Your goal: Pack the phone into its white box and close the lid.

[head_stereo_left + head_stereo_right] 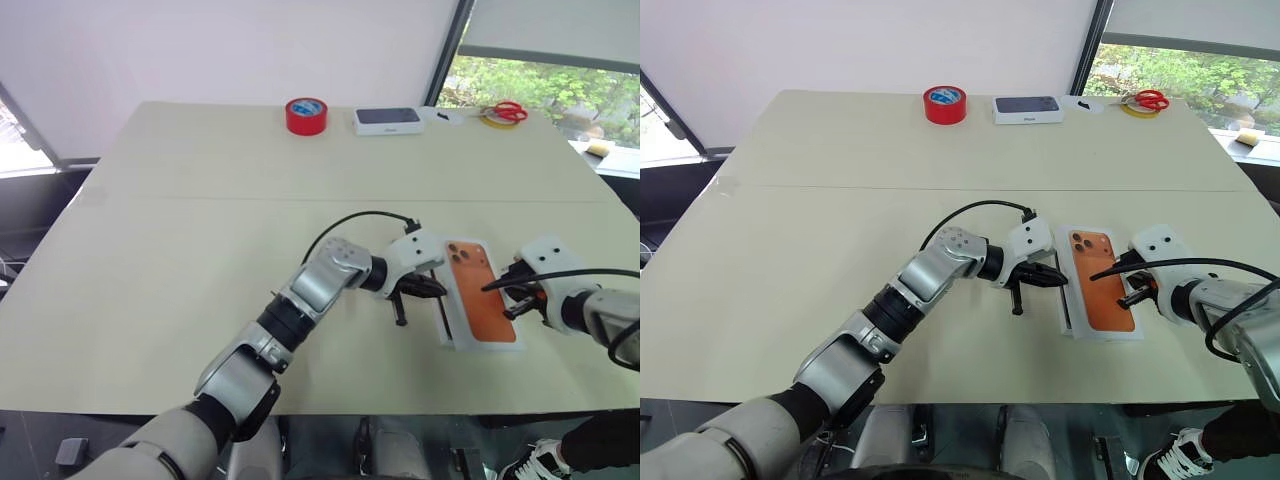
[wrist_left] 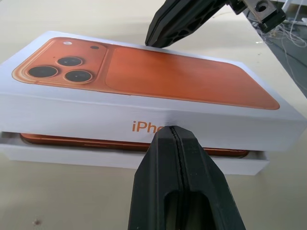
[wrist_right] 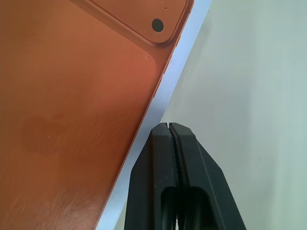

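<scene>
Resting on the white box (image 2: 57, 154), the lid (image 2: 144, 81) sits partly seated at the right front of the worktop (image 1: 180, 200). The left wrist view shows a gap along the near long side, where the orange edge of the phone (image 2: 86, 142) shows between lid and tray. The lid carries a printed orange phone picture on its top face.

Left claw (image 1: 432, 289): fingers fully together, holding nothing. It lies just beside the left long side of the lid, tips aimed at the side wall; contact cannot be confirmed.

Right claw (image 1: 510, 295): fingers fully together, holding nothing. It stands at the opposite long side, with its tips at or over the lid's right edge. In the left wrist view, the right claw appears above the far edge of the lid.

Key relation: the stack lies between the two claws, each at one long side. Both are about equally near.

Orientation: the long axis of the stack runs away from the robot, slightly slanted. The printed lens cluster marks the far end.

Judgement: the lid is placed but not pressed home. The next move likely calls for downward pressure on the lid top while the other claw steadies the side. Uneven pressure could tilt the lid or shift the tray.
</scene>
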Robot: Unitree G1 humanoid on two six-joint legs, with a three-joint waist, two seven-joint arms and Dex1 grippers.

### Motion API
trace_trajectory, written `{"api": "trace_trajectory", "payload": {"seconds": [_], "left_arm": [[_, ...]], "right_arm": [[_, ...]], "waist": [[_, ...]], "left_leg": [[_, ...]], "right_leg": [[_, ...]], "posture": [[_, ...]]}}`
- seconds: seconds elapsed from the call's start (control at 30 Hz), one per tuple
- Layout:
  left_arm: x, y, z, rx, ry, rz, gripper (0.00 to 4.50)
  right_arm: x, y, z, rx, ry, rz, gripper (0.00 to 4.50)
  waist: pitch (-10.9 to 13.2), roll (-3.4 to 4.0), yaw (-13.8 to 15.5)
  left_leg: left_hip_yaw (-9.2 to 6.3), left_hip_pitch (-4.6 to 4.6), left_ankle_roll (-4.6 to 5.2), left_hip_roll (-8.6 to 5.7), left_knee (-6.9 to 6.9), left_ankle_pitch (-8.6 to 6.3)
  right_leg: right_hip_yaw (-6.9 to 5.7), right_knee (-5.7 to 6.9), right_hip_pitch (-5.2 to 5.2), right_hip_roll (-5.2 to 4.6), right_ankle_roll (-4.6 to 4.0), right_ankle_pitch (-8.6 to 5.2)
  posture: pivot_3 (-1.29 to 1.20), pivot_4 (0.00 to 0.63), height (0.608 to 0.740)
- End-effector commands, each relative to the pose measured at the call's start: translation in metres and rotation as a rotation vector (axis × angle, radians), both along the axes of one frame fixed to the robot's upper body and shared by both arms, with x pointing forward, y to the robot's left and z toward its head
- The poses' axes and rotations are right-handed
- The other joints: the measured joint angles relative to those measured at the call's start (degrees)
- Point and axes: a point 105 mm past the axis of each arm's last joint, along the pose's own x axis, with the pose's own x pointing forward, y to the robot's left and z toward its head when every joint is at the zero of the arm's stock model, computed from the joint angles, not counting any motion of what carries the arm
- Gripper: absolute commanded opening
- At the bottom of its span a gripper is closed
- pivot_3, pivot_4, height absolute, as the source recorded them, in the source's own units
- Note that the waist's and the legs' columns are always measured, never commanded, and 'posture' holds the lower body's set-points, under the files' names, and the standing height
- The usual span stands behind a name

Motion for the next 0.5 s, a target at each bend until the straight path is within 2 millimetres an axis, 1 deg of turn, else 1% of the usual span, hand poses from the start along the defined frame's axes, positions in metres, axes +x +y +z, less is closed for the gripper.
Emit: {"api": "trace_trajectory", "payload": {"seconds": [0.03, 0.2, 0.5], "left_arm": [[0.0023, -0.0087, 0.0095, -0.020, -0.027, 0.010, 0.00], [0.0038, -0.0080, 0.0093, -0.022, -0.022, 0.018, 0.00], [0.0079, -0.0014, 0.0062, -0.016, -0.016, 0.039, 0.00]], "right_arm": [[0.0073, 0.0075, 0.0059, 0.010, -0.040, 0.036, 0.06], [0.0087, 0.0111, 0.0084, 0.015, -0.045, 0.051, 0.06], [0.0029, 0.0141, 0.0093, 0.019, -0.037, 0.064, 0.06]], "waist": [[0.0, 0.00, 0.0], [0.0, 0.00, 0.0], [0.0, 0.01, 0.0]], "left_leg": [[0.00, 0.00, 0.00, 0.00, 0.00, 0.00], [0.00, 0.00, 0.01, 0.00, -0.01, 0.00], [0.00, 0.00, 0.01, 0.00, -0.01, 0.00]], "right_leg": [[0.00, 0.00, 0.00, 0.00, 0.00, 0.00], [0.00, 0.00, 0.00, 0.00, 0.00, 0.00], [0.00, 0.00, 0.00, 0.00, 0.00, 0.00]], "posture": [[0.00, 0.150, 0.637], [0.00, 0.150, 0.637], [0.00, 0.150, 0.637]]}}
